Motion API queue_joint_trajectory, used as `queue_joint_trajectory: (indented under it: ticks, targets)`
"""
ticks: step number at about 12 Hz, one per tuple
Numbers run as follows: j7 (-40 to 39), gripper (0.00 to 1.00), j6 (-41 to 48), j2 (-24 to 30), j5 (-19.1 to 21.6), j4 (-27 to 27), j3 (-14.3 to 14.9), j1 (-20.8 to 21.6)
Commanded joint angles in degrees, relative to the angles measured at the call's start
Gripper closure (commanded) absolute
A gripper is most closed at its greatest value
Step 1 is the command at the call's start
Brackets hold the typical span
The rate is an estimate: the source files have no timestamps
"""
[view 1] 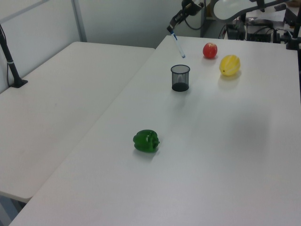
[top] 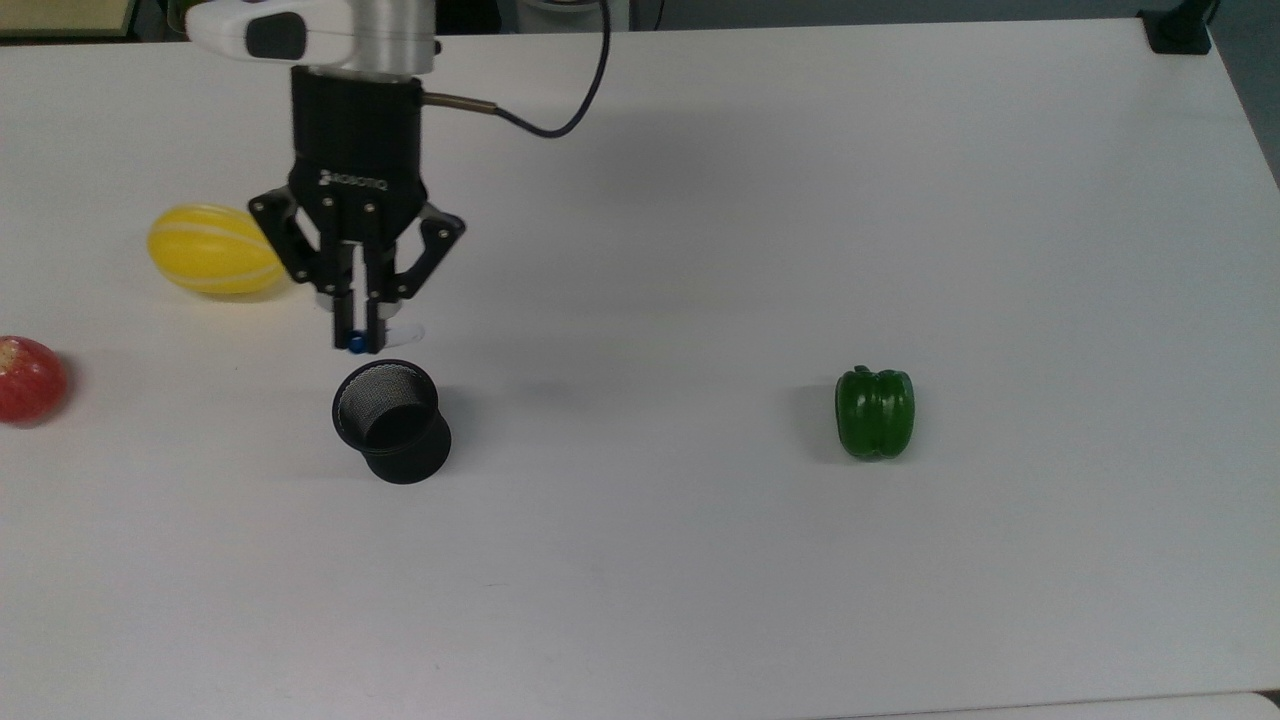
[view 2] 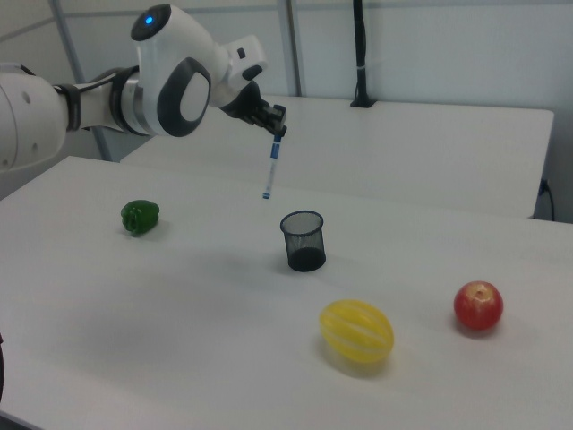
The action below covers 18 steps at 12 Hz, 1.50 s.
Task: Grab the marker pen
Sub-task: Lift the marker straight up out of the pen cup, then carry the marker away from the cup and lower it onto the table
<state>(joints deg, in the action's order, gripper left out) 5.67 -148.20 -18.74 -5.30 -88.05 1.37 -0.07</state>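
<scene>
My gripper (top: 360, 338) hangs in the air above the table, shut on the top end of the marker pen (view 2: 271, 167). The pen is a slim white barrel with blue ends, and it dangles nearly upright below the fingers (view 2: 277, 125). In the left view the marker pen (view 1: 179, 46) is clear above the black mesh cup (view 1: 180, 77). In the top view the marker pen (top: 398, 331) shows just beyond the cup's (top: 392, 422) rim. The cup stands upright on the white table (top: 700, 560).
A green pepper (top: 875, 412) lies toward the top view's right. A yellow melon (top: 213, 250) and a red apple (top: 30, 378) lie at the top view's left. A black post base (top: 1178, 30) sits at the far right corner.
</scene>
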Motion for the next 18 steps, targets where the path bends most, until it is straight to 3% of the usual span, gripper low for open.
queue_joint_trajectory:
  ticks: [1, 3, 9, 18]
  targets:
    - [1.10, 0.91, 13.07, 3.88, 0.20, -2.12, 0.39, 4.01]
    - [0.83, 0.91, 24.48, 5.28, 0.20, -2.12, 0.30, 6.82]
    - [0.75, 0.91, 42.63, 5.47, 1.51, -2.82, 0.04, 12.63]
    - [5.05, 0.90, 39.22, -2.87, 2.75, -4.41, -1.19, 13.08]
